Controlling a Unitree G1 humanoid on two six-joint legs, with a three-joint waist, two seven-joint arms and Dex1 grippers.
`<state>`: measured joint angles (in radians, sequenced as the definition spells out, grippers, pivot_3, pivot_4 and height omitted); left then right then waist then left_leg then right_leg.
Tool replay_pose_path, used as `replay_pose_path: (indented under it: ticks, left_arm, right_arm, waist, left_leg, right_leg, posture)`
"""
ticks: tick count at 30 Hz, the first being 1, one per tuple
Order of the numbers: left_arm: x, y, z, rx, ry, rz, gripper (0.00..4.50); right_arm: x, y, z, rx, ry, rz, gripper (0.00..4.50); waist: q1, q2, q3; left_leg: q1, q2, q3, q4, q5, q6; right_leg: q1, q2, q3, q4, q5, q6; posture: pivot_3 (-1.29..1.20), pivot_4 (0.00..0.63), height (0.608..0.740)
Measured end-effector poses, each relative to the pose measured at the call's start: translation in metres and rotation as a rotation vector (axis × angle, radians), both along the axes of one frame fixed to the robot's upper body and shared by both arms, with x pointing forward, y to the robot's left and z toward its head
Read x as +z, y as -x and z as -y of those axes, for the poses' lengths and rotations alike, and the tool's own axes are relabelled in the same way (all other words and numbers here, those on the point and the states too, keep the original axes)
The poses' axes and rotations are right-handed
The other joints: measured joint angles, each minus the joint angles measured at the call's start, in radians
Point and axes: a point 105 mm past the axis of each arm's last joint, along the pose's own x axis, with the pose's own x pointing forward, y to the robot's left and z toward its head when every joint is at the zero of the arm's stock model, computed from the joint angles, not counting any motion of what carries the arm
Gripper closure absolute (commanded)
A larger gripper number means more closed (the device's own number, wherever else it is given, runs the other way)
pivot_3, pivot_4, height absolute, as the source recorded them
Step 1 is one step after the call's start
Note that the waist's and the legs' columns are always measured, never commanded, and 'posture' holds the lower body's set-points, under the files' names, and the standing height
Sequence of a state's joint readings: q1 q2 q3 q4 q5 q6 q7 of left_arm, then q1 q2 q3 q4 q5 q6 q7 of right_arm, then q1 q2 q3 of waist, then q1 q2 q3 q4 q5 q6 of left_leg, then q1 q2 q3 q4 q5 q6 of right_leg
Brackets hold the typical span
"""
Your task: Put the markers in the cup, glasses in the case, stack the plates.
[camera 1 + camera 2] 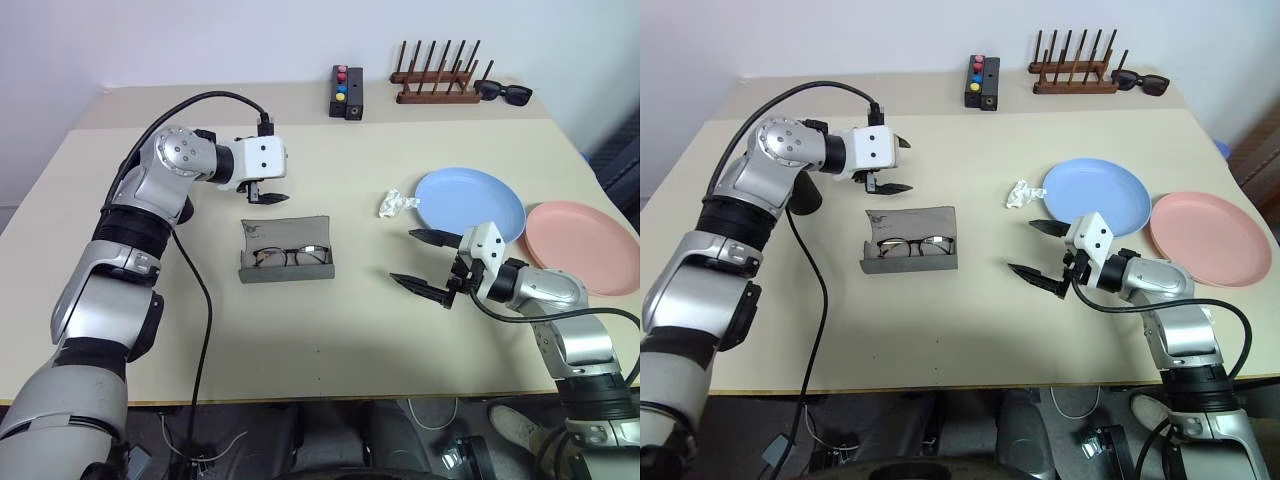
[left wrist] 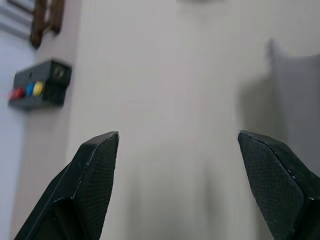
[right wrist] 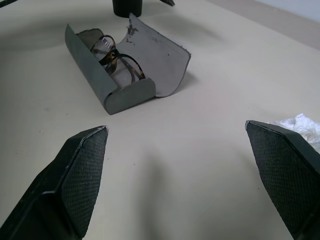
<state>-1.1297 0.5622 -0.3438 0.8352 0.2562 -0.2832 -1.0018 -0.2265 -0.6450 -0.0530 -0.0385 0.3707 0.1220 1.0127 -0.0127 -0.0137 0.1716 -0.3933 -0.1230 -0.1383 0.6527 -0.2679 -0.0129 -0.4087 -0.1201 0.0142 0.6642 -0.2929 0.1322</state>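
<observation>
The glasses [image 1: 290, 256] lie inside the open grey case [image 1: 286, 262] mid-worktop, and the left end effector [image 1: 270, 190] hovers spread and empty behind it, while the right end effector [image 1: 424, 260], also spread, waits near the unstacked blue plate [image 1: 470, 205] and pink plate [image 1: 585, 245].

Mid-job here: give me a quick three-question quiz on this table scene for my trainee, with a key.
1. True or false: the glasses lie inside the open case.
2. Which plate lies nearer the crumpled paper: A) the blue plate, B) the pink plate?
3. Fill in: both the left gripper and the right gripper stand ____, holding nothing.

Key: 1 true; 2 A; 3 open.
</observation>
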Motion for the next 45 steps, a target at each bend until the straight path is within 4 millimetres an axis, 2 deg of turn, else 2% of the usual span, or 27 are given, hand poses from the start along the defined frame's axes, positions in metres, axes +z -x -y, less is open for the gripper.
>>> replay_pose_path:
  ticks: [2,7,16,19,24,31,36,39,45]
  left_arm:
    - [-0.014,-0.003,0.001,0.005,-0.027,-0.005,0.66]
    - [-0.032,-0.008,0.003,0.029,-0.033,0.001,0.66]
    - [-0.035,-0.013,-0.001,0.062,-0.029,0.009,0.66]
    - [-0.038,-0.012,-0.002,0.067,-0.031,-0.005,1.45]
    - [-0.038,-0.012,-0.005,0.069,-0.037,-0.010,3.86]
    - [-0.043,-0.008,-0.006,0.042,-0.056,-0.034,3.86]
    - [-0.062,0.003,-0.004,-0.012,-0.081,-0.094,3.86]
    - [-0.060,0.006,0.000,-0.046,-0.095,-0.094,3.86]
    - [-0.061,0.024,0.006,-0.158,-0.107,-0.145,3.86]
  right_arm:
    - [0.003,-0.001,-0.001,-0.003,-0.002,0.005,0.00]
    - [0.009,0.001,-0.006,0.008,-0.003,0.017,0.00]
    - [0.003,0.004,-0.005,-0.001,-0.002,-0.004,0.00]
    - [0.004,0.004,-0.005,0.000,-0.002,-0.003,0.00]
    - [0.004,0.004,-0.005,0.006,-0.002,0.001,0.00]
    - [0.004,0.004,-0.005,0.007,-0.001,0.000,0.00]
    - [0.004,0.004,-0.005,0.006,-0.001,0.000,0.00]
    - [0.004,0.004,-0.005,0.006,-0.001,0.001,0.00]
    - [0.006,0.004,-0.006,0.002,-0.001,0.005,0.00]
  waist:
    - [0.001,0.000,0.000]
    - [0.001,0.000,0.000]
    - [0.000,0.000,0.000]
    - [0.000,0.000,0.000]
    - [0.000,0.000,0.000]
    - [0.000,0.000,0.000]
    - [-0.001,0.000,0.000]
    - [0.001,0.000,0.000]
    - [0.000,0.000,0.000]
  left_leg:
    - [0.000,0.000,0.000,0.000,0.000,0.000]
    - [-0.001,0.000,0.000,0.000,0.000,0.000]
    - [-0.001,0.000,0.000,0.000,0.000,0.000]
    - [-0.001,0.000,0.000,0.000,0.000,0.000]
    - [-0.001,0.000,0.000,0.000,0.000,0.000]
    - [-0.001,0.000,0.000,0.000,0.000,0.000]
    - [-0.001,0.000,0.000,0.000,0.000,0.000]
    - [-0.001,0.000,0.000,0.001,0.000,0.000]
    - [-0.001,0.000,0.000,0.001,0.000,0.000]
  right_leg:
    - [0.000,0.000,0.000,0.000,0.000,0.000]
    - [0.000,0.000,0.000,0.000,0.000,0.000]
    - [0.000,0.000,0.000,0.000,0.000,0.000]
    - [-0.001,0.000,0.000,0.000,0.000,0.000]
    - [0.000,0.000,0.000,0.000,0.000,0.000]
    - [0.000,0.000,0.000,0.000,0.000,0.000]
    - [-0.001,0.000,0.000,0.000,0.000,0.000]
    - [0.000,0.000,0.000,0.000,0.000,0.000]
    - [0.000,0.000,0.000,0.000,0.000,0.000]
  posture:
    - [0.00,0.150,0.740]
    - [0.00,0.150,0.740]
    - [0.00,0.150,0.740]
    - [0.00,0.150,0.740]
    - [0.00,0.150,0.740]
    - [0.00,0.150,0.740]
    - [0.00,0.150,0.740]
    - [0.00,0.150,0.740]
    - [0.00,0.150,0.740]
